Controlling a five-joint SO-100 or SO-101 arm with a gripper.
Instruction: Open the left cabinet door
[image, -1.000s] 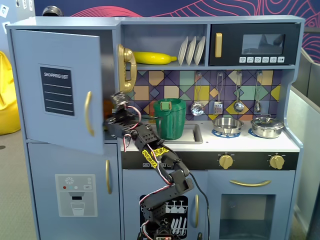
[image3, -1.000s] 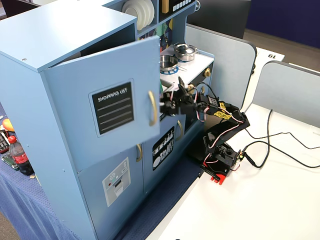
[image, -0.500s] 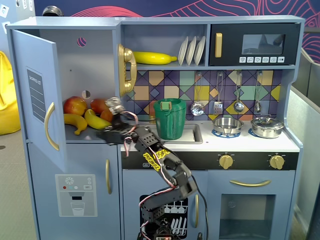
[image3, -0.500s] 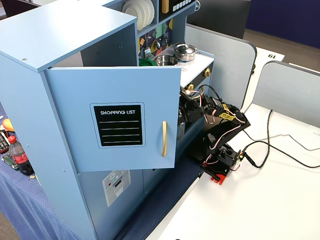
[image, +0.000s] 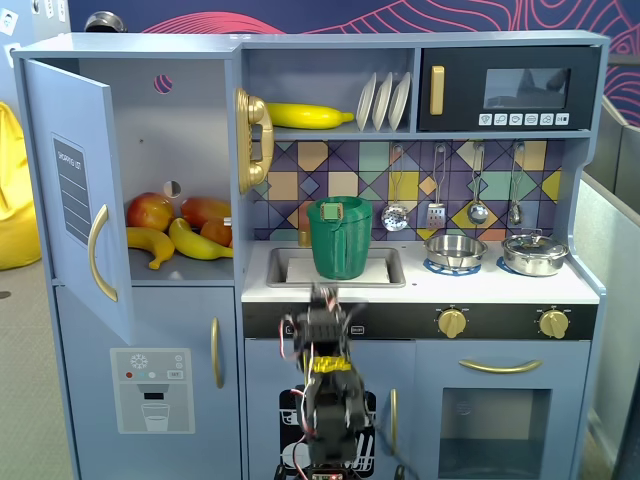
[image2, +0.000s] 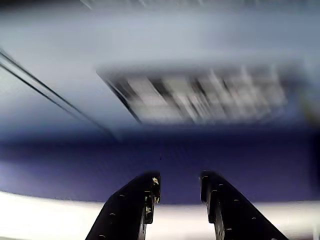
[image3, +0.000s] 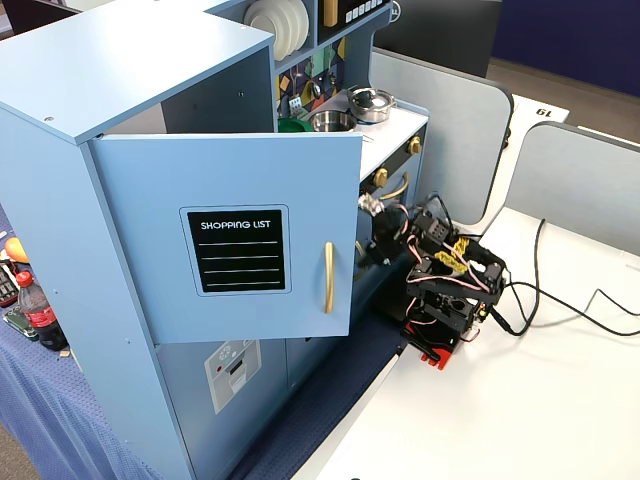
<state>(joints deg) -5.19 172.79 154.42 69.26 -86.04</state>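
Observation:
The left cabinet door (image: 75, 190) stands swung wide open, with its black "SHOPPING LIST" panel (image3: 237, 250) and vertical gold handle (image3: 328, 277) facing outward. The handle also shows in a fixed view (image: 97, 252). My gripper (image2: 180, 182) is open and empty, with a clear gap between its two black fingers. It is well away from the door, folded back with the arm in front of the lower middle of the kitchen (image: 325, 298), near the counter edge (image3: 378, 225). The wrist view is motion-blurred and shows my two fingers, blue surface and a pale striped panel.
Inside the open cabinet lie apples and bananas (image: 180, 235). Below it is the blue door with the white ice-dispenser panel (image: 150, 388). A green pot (image: 340, 237) sits in the sink. Black cables (image3: 560, 300) run over the white table beside the arm's base (image3: 440, 320).

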